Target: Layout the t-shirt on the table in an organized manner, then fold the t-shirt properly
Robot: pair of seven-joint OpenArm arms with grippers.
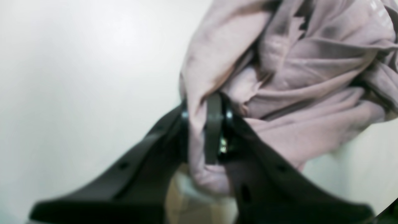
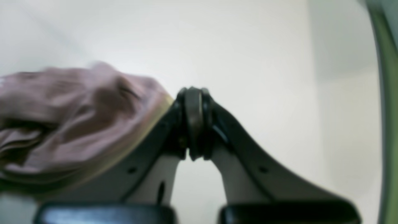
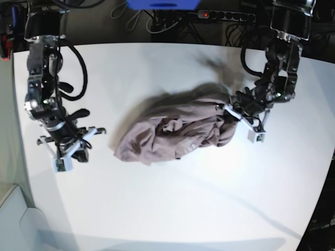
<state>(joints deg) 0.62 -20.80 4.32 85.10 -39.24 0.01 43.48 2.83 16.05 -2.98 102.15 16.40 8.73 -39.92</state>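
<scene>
- Two arms stand over the white tabletop, one at each side of the base view.
- Bunched in a loose heap, the t-shirt lies near the middle of the tabletop, stretching from about 8 o'clock to 2 o'clock across that view.
- At 3 o'clock of the heap, the left end effector is pressed together on the t-shirt's edge; the left wrist view shows a fold of mauve cloth pinched between its dark fingertips.
- From that pinch, the rest of the t-shirt spreads toward 1 o'clock in the left wrist view, wrinkled and folded over itself.
- Well apart from the heap, at its 9 o'clock, the right end effector hangs over bare tabletop.
- Seen from the right wrist, the right end effector has its tips pressed together with nothing between them.
- In that same view the t-shirt appears blurred at 9 o'clock, beside the finger and not in the grip.
</scene>
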